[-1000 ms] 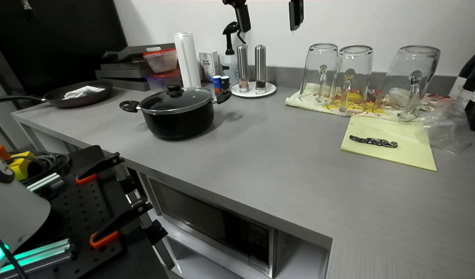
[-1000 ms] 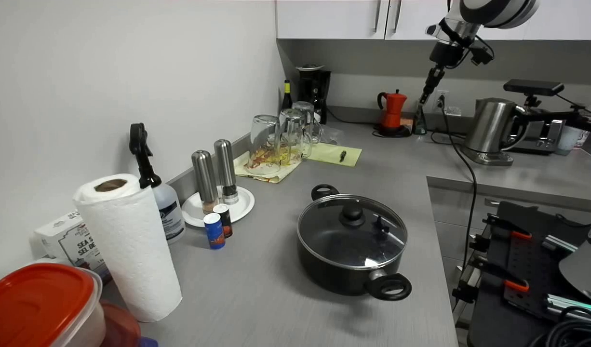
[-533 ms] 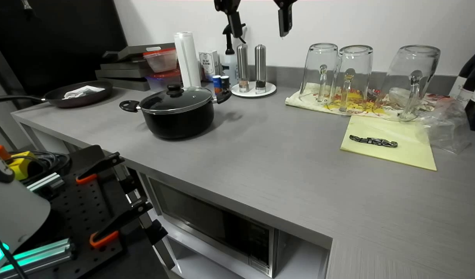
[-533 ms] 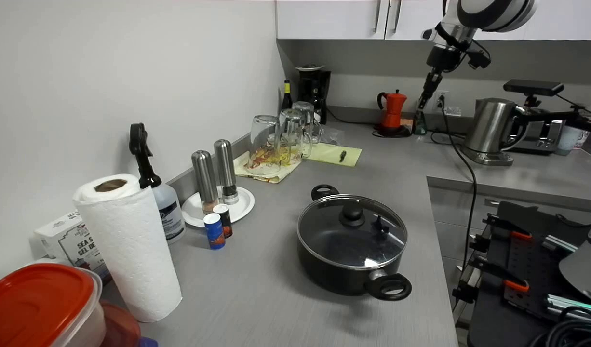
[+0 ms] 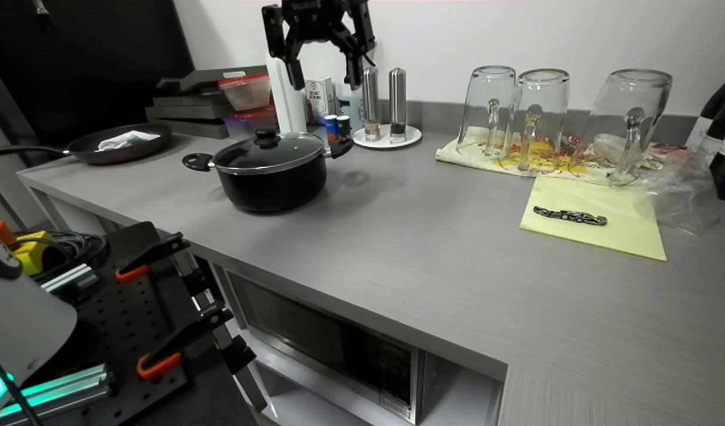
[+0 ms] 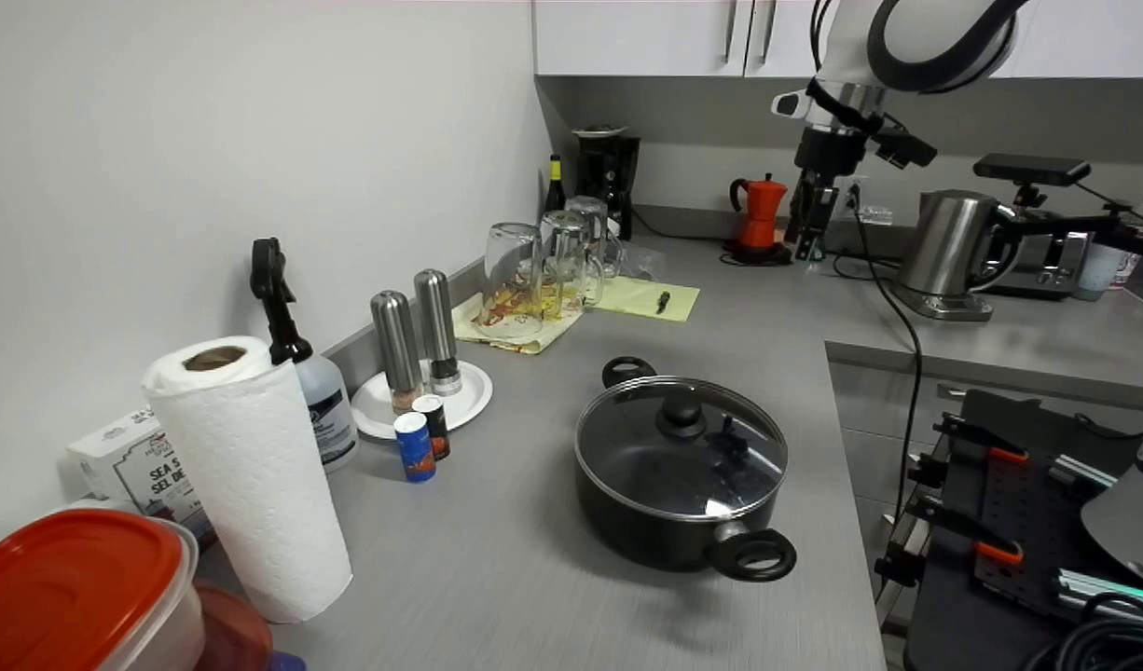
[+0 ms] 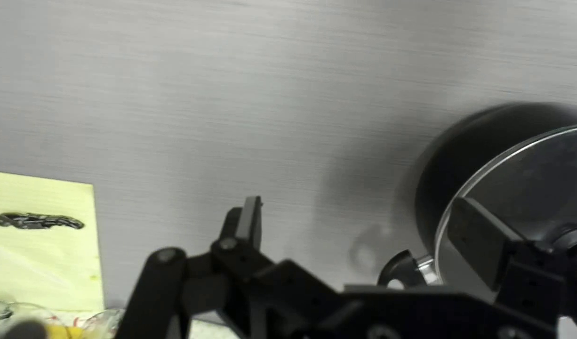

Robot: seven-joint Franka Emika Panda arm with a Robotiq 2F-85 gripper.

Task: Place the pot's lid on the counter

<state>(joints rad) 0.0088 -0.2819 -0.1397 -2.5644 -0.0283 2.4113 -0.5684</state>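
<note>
On the flat matte grey counter (image 5: 421, 236), round see-through glass lid (image 6: 669, 466) sits on round black pot (image 6: 646, 540). Black 2-finger gripper (image 5: 326, 84) hangs apart, fingers (image 5: 354, 72) spread, empty. Best: centre over round black knob (image 6: 681, 410), pinch firmly, lift level.

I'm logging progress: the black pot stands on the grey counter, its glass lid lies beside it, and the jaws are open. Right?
No: the glass lid sits on the black pot, not beside it, as both exterior views show. The pot stands on the grey counter, and the jaws are open.
</note>
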